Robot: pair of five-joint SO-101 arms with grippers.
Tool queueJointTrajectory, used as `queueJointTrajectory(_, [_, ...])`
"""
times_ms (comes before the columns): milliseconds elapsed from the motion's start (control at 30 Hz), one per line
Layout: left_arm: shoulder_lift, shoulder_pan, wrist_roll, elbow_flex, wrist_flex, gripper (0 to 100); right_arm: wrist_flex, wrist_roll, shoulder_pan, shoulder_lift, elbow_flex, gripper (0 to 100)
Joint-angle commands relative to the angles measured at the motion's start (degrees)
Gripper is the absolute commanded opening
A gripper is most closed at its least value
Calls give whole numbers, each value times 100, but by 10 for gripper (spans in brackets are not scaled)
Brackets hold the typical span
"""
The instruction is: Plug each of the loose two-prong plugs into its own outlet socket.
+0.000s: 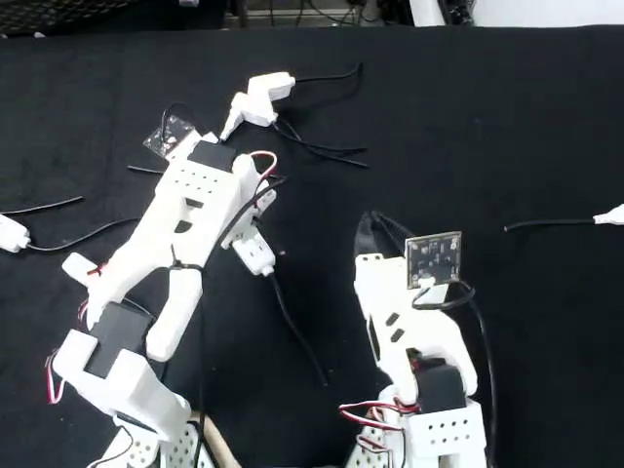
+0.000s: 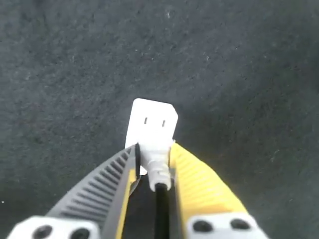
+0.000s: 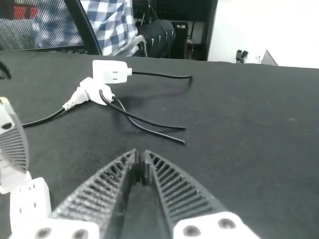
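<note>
At least six white connectors (image 1: 268,86), two pincers (image 3: 139,165)

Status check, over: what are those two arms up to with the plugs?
Left tool shut on white socket. Right tool shut, empty. Second socket farther out, loose black cords beside it.

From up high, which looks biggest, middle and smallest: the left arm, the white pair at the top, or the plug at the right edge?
1. Left arm, by far the biggest.
2. Top white pair.
3. Right-edge plug, the smallest, though the picture's edge may cut some off.
</note>
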Motion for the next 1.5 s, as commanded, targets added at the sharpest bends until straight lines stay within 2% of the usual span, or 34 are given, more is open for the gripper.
queueJointTrajectory(0, [-70,-57,62,-207,53,30,-9,35,-53,-488,154,12])
queueJointTrajectory(233, [-35,-57,-281,-180,-70,30,-9,35,-53,-497,154,12])
queueJointTrajectory(667, [-44,-277,-281,-163,-105,30,-18,44,-53,-497,154,12])
queueJointTrajectory(1467, [-18,-180,-510,-171,-132,30,-18,44,-53,-497,154,12])
